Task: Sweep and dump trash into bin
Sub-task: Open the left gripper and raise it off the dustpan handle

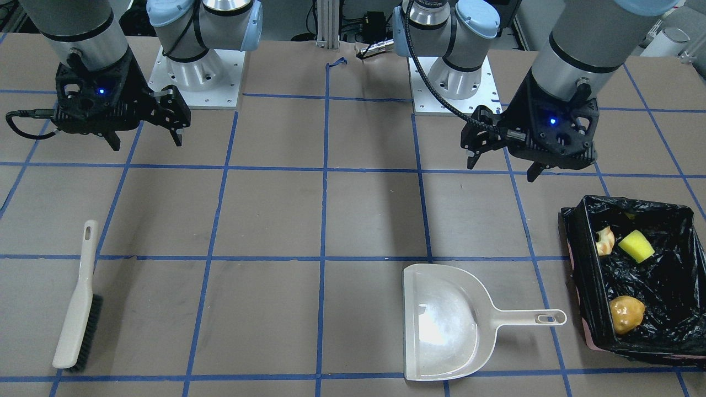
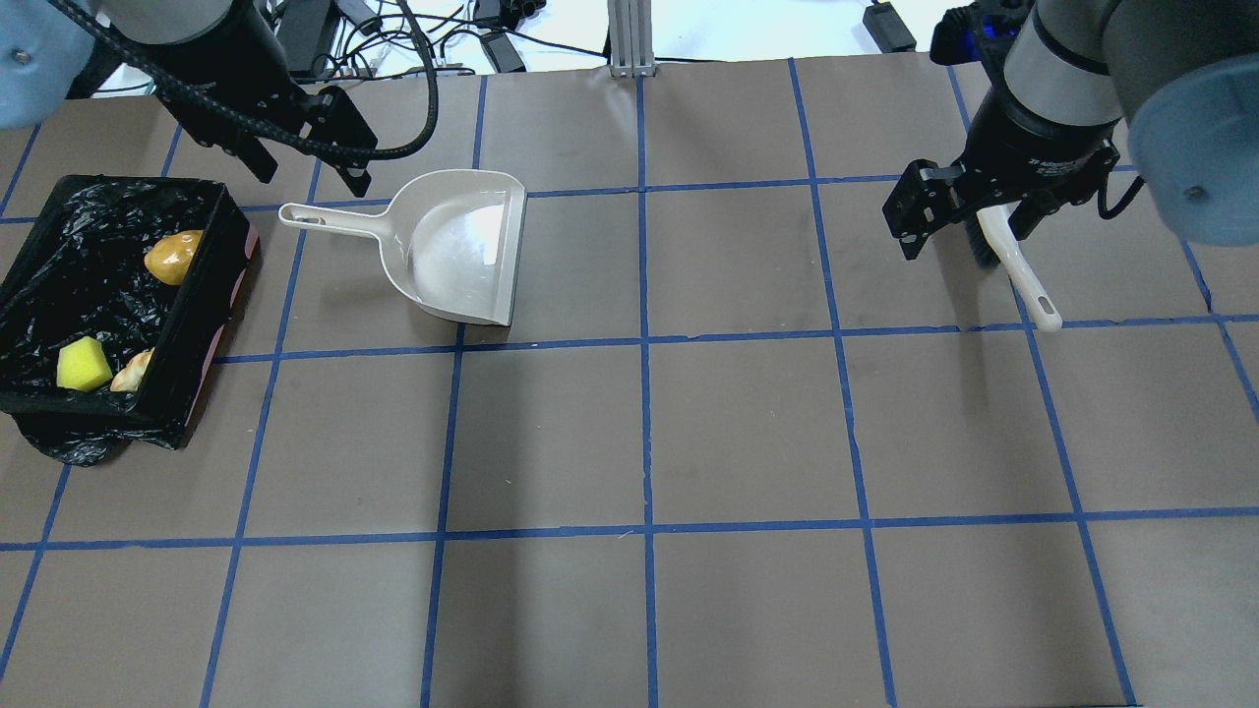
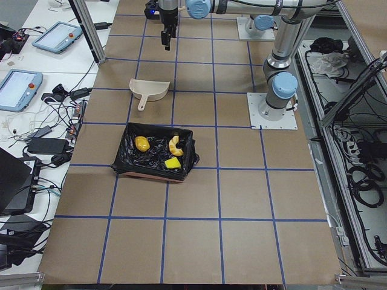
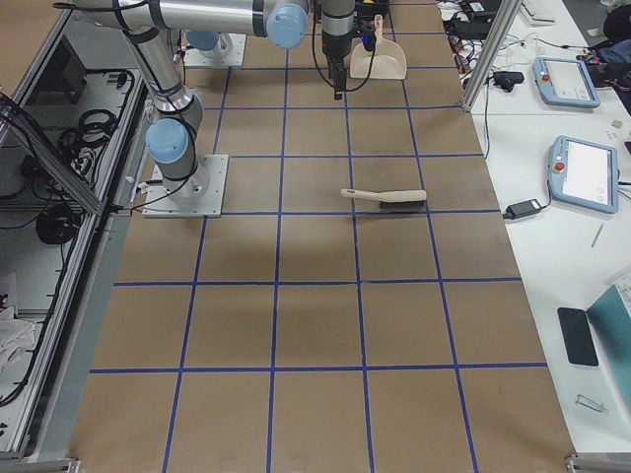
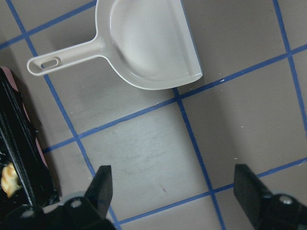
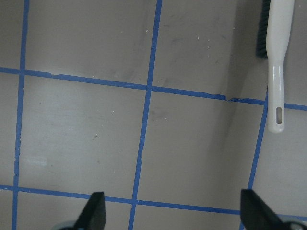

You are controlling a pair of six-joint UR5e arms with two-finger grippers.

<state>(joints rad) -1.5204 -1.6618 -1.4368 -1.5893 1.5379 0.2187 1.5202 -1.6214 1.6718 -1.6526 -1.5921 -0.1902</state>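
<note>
The bin [image 1: 584, 264], a box lined with a crinkled black bag, holds the trash: a golden-brown potato [image 1: 626, 314], a yellow sponge block [image 1: 635, 246] and a pale rind slice [image 1: 605, 241]. In the overhead view the bin [image 2: 211, 295] sits at the table's left end. My left gripper [image 2: 315, 182] hangs open and empty above the table, between the bin and the beige dustpan [image 2: 457, 246]. My right gripper [image 2: 959, 241] is open and empty too, raised over the beige brush [image 2: 1018, 265]. The wrist views show the dustpan [image 5: 144, 43] and the brush [image 6: 278, 62] lying on the table.
Blue tape lines grid the brown table [image 2: 639, 433]. The two arm bases [image 1: 204, 77] [image 1: 452, 82] stand at the robot's edge. In the side views, tablets [image 3: 18, 87] and cables lie on white benches beyond the table's far edge.
</note>
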